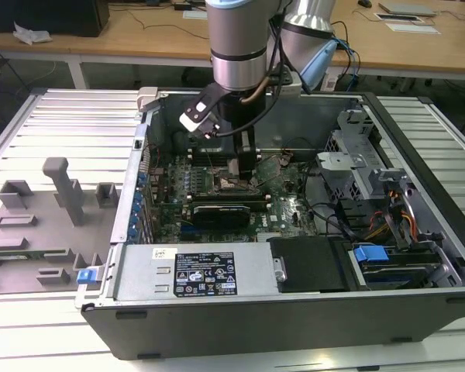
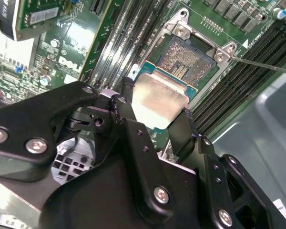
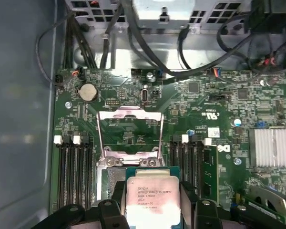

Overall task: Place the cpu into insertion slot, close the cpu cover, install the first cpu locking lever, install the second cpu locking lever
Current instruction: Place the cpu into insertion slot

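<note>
Two black fingers (image 2: 126, 102) of the gripper (image 2: 157, 100) clamped on opposite edges of the cpu (image 2: 155, 93), pale metal face up. Held over one edge of the insertion slot (image 2: 189, 58), not yet seated; touching it or not, cannot tell. Brownish contact field bare beyond the chip. Thin cpu cover (image 3: 129, 114) swung up and open in the first wrist view, across the slot from the gripper. In the exterior view, arm down inside the open computer case (image 1: 294, 318), gripper toward eleven o'clock from the case's middle, over the green board (image 1: 291, 203). Gray parts tray (image 1: 31, 232) at nine o'clock of the case.
</note>
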Controlling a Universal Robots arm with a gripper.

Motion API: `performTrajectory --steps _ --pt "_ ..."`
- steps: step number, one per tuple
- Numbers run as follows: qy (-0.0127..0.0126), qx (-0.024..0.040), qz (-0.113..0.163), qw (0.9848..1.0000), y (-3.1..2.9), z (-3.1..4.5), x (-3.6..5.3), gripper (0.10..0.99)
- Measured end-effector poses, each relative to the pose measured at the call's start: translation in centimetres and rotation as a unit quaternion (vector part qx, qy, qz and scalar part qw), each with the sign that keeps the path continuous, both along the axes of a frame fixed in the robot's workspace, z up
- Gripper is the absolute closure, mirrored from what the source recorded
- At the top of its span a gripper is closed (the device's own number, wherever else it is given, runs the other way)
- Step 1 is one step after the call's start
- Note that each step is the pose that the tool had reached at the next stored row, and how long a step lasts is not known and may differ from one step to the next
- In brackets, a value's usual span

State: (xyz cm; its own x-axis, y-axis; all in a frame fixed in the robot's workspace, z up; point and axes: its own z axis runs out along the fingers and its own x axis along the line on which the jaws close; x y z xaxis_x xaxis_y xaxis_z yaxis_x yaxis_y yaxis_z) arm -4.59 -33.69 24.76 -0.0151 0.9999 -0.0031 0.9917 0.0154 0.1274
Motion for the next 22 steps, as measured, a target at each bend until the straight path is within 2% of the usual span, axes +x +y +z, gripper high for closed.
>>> performTrajectory --steps 3,8,12,22 --pt "0.0000 -0.0014 0.001 1.0000 0.10 -0.56 -0.01 0.545" --pt "0.0000 -0.0044 0.001 1.0000 0.60 -1.20 -0.09 0.545" --pt "0.0001 -0.0077 0.001 1.0000 0.87 -1.93 -0.54 0.545" --pt "0.0000 -0.0089 0.000 1.0000 1.70 -3.46 -1.02 0.545"
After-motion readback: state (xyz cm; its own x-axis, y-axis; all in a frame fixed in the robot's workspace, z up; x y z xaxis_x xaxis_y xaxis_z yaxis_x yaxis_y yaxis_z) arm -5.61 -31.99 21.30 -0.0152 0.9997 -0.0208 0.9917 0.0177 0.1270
